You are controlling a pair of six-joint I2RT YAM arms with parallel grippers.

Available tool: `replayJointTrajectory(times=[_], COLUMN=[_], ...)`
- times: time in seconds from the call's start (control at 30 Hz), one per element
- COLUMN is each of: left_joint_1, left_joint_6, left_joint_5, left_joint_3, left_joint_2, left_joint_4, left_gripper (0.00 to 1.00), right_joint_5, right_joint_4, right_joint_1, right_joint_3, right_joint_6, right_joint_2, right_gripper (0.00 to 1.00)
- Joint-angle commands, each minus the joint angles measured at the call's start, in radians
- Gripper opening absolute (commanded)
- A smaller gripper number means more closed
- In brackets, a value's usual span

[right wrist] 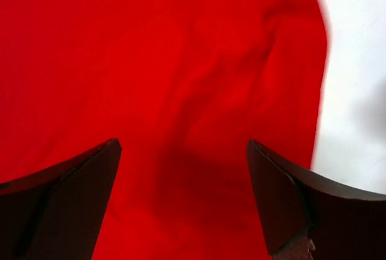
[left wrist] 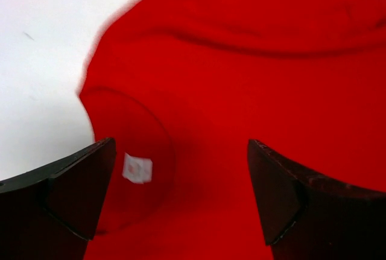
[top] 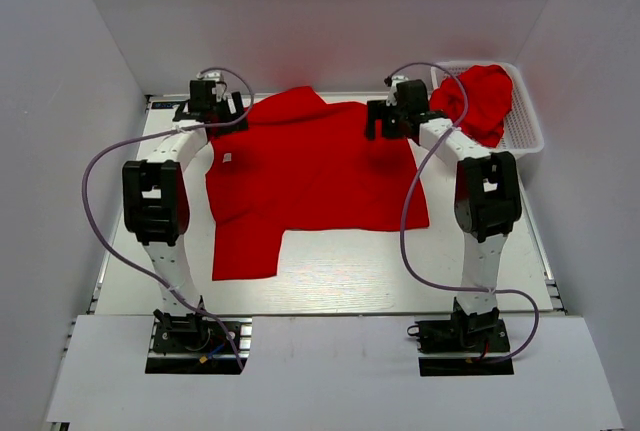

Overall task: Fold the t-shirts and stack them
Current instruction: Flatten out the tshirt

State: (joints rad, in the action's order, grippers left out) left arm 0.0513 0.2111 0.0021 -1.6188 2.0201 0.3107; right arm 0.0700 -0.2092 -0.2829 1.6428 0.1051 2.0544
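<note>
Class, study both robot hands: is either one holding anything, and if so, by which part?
Nothing is held. The left hand and the right hand both stand open over the spread red t-shirt, with no cloth pinched between their fingers.

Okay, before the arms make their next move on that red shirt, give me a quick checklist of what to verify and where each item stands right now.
1. Left pincer open and holding nothing: ok.
2. Right pincer open and holding nothing: ok.
3. T-shirt lying smooth on the table: not ok, the cloth is rippled below the right pincer.
4. Neck tag in view to show which way the shirt lies: ok, it sits near the left pincer.
5. Height of both pincers above the cloth: cannot tell.
6. Next shirt waiting: ok, a crumpled shirt sits in the basket.
</note>
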Motion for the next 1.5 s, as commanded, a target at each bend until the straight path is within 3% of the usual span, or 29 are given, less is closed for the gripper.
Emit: replayJointTrajectory(times=[0.0, 0.33, 0.5, 0.6, 0.8, 0.93, 1.1, 1.37, 1.47], left_joint_1=[0.009, 0.009, 0.009, 0.009, 0.009, 0.009, 0.009, 0.009, 0.009], left_joint_6=[0.030, 0.074, 0.128, 0.139, 0.148, 0.148, 0.116, 0.057, 0.034], left_joint_5=[0.124, 0.171, 0.157, 0.121, 0.133, 0.142, 0.151, 0.186, 0.258], left_joint_3=[0.094, 0.315, 0.497, 0.565, 0.660, 0.648, 0.510, 0.101, -0.059], left_joint_2=[-0.020, -0.038, -0.124, -0.191, -0.337, -0.424, -0.393, -0.066, 0.087], left_joint_4=[0.002, 0.024, 0.011, 0.039, 0.105, 0.114, 0.068, 0.034, 0.016], left_gripper=[0.99, 0.99, 0.99, 0.99, 0.99, 0.99, 0.99, 0.99, 0.99], right_joint_5=[0.040, 0.027, 0.049, 0.070, 0.067, 0.022, -0.022, -0.084, -0.034], right_joint_4=[-0.028, -0.044, -0.041, -0.032, -0.021, -0.076, -0.105, -0.081, -0.131], right_joint_1=[0.004, 0.008, 0.021, 0.022, 0.021, 0.014, 0.014, 0.019, 0.019], right_joint_3=[-0.047, -0.242, -0.429, -0.577, -0.719, -0.636, -0.499, -0.181, 0.109], right_joint_6=[0.096, 0.192, 0.274, 0.314, 0.328, 0.269, 0.179, 0.148, 0.128], right_joint_2=[0.009, -0.031, -0.095, -0.149, -0.332, -0.381, -0.352, -0.114, 0.030], right_gripper=[0.90, 0.90, 0.90, 0.90, 0.90, 0.90, 0.90, 0.90, 0.90])
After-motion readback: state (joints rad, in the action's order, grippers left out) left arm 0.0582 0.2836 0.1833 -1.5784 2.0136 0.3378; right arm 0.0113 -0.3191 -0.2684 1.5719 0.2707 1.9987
